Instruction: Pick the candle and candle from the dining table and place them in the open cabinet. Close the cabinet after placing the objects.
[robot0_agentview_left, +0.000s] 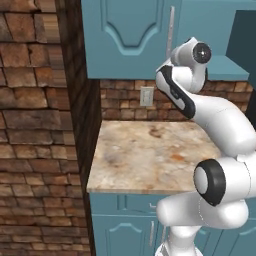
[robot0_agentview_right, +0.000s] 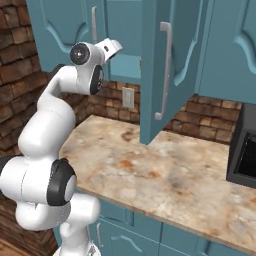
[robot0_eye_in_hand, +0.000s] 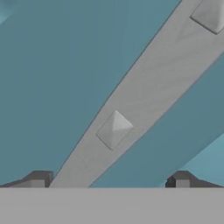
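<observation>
A white robot arm reaches up to a teal wall cabinet (robot0_agentview_right: 165, 65) above a beige marbled stone counter (robot0_agentview_left: 150, 155) in a brick-walled kitchen. In the hand view, the gripper (robot0_eye_in_hand: 109, 181) sits very close to a long silver bar handle (robot0_eye_in_hand: 131, 109), which crosses the picture on a slant from lower left to upper right. The handle's raised, pyramid-shaped stud lies straight ahead of the two dark fingertips (robot0_eye_in_hand: 38, 179), which stand wide apart and empty, one at each side of the bar's lower end. The fingers straddle the bar without visibly touching it.

In the right base view, one cabinet door (robot0_agentview_right: 167, 70) stands swung out toward the room, its long upright handle facing the camera, with a second door (robot0_agentview_right: 70, 25) further left, behind the arm. The hand (robot0_agentview_right: 107, 47) is raised near the gap between these doors. I cannot tell which door's handle the gripper is facing.

No candle can be made out on the visible counter, and the shelf inside the cabinet is mostly hidden, so I cannot tell where the candles are.

My judgement: the closing step is in hand, and it depends on the bar staying between the open fingers, along its length.
</observation>
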